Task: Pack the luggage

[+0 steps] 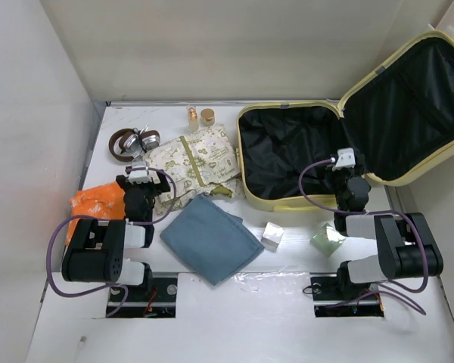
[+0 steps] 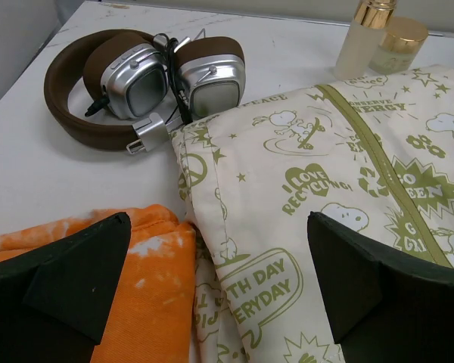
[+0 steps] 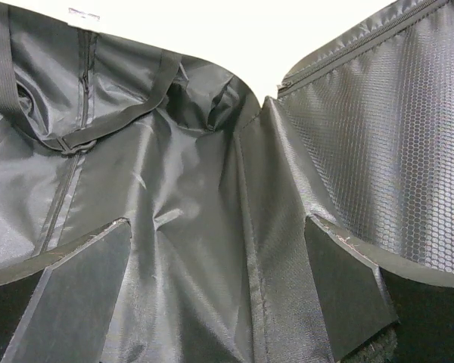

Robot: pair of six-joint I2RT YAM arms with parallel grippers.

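The pale yellow luggage (image 1: 251,193) lies open at the back right, its lid (image 1: 431,170) tilted up to the right, black lining (image 3: 174,227) inside. My right gripper (image 1: 346,160) is open and empty at the luggage's near right corner, facing the lining. My left gripper (image 1: 138,172) is open and empty, low over the edge where an orange cloth (image 2: 147,302) meets a cream Snoopy-print bag (image 2: 318,197). Brown and silver headphones (image 2: 136,87) lie beyond it.
A folded blue cloth (image 1: 210,238) lies at the centre front. A small clear box (image 1: 272,235) and a pale green item (image 1: 327,240) lie near the right arm. Two small bottles (image 1: 199,116) stand by the back wall. White walls enclose the table.
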